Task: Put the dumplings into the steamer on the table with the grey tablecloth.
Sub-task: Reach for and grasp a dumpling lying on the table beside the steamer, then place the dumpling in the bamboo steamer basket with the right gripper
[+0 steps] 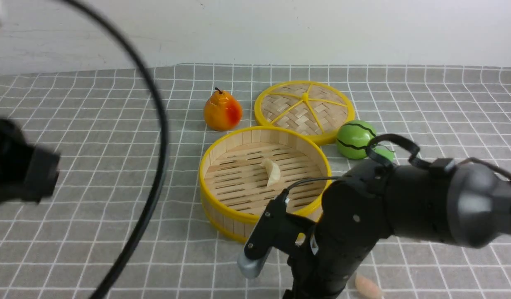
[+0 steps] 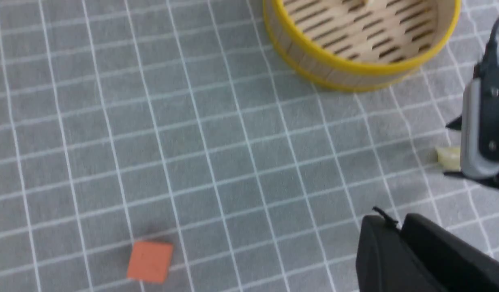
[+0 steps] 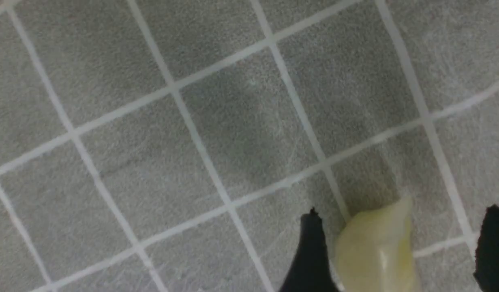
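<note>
The steamer (image 1: 263, 178) stands mid-table on the grey tablecloth (image 1: 93, 137), with one whitish dumpling (image 1: 272, 171) on its slats. In the right wrist view my right gripper (image 3: 401, 231) is open low over the cloth, a cream dumpling (image 3: 375, 251) lying between its fingers, close to one finger (image 3: 312, 251) and apart from the other. That dumpling (image 2: 448, 156) also shows in the left wrist view, in front of the steamer (image 2: 354, 69). A pinkish dumpling (image 1: 367, 286) lies near the front edge beside my right arm (image 1: 363, 216). My left gripper (image 2: 389, 221) is shut and empty above bare cloth.
A pear (image 1: 222, 111), the flat woven lid (image 1: 304, 109) and a green striped ball (image 1: 355, 139) sit behind the steamer. An orange-red square block (image 2: 149, 261) lies on the cloth to the left. A black cable (image 1: 155, 124) arcs across the left foreground.
</note>
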### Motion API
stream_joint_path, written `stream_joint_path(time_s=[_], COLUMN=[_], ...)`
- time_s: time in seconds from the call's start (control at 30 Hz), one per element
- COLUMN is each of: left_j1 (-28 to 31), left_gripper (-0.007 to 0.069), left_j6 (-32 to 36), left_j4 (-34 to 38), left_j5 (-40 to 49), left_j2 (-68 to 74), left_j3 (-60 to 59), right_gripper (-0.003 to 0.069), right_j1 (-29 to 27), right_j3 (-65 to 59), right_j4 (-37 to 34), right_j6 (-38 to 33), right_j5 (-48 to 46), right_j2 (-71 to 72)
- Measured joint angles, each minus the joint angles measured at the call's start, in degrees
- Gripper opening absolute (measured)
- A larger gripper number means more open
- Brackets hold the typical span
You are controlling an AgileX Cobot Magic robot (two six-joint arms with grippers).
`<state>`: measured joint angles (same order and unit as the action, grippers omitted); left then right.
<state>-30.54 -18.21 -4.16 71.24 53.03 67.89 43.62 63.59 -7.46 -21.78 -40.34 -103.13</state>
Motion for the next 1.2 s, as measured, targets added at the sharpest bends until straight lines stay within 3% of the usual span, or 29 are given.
stream_joint_path(time_s=[0.17,0.27,0.3,0.5,0.67,0.83,1.2], left_j1=[0.0,0.0,0.0,0.0,0.0,0.0,0.0], left_gripper=[0.006,0.006,0.006,0.0062,0.0069,0.0074,0.0086], left_j6=[-0.12,-0.12,-0.12,-0.12,-0.12,-0.12,-0.12], left_j4=[1.35,1.93,1.94,1.98,1.8,1.8,1.8], left_j5=[0.0,0.0,0.0,-0.06,-0.11,-1.81,-2.44], left_j2=[-8.78,-14.95,-16.06,-21.18,-22.2,-22.2,-22.2], left_j3=[-10.77,-15.83,-16.64,-18.26,-18.31,-18.36,-18.36], right_gripper=[0.0407,0.0258,0.0245,0.024,0.0239,0.0237,0.0232], right_j1=[0.0,0.0,0.0,0.0,-0.62,-2.66,-6.6], right_j3=[0.0,0.07,0.19,5.58,18.83,29.51,37.98], right_j4=[-0.05,-0.18,-0.18,-0.18,-0.18,-0.17,0.22], right_j6=[0.0,0.0,0.0,1.86,7.3,14.52,22.55], right_j5=[1.74,1.81,1.75,-4.86,-9.01,-2.69,8.1], right_j2=[-2.34,-2.96,-2.96,-2.13,-0.82,-4.68,-21.59])
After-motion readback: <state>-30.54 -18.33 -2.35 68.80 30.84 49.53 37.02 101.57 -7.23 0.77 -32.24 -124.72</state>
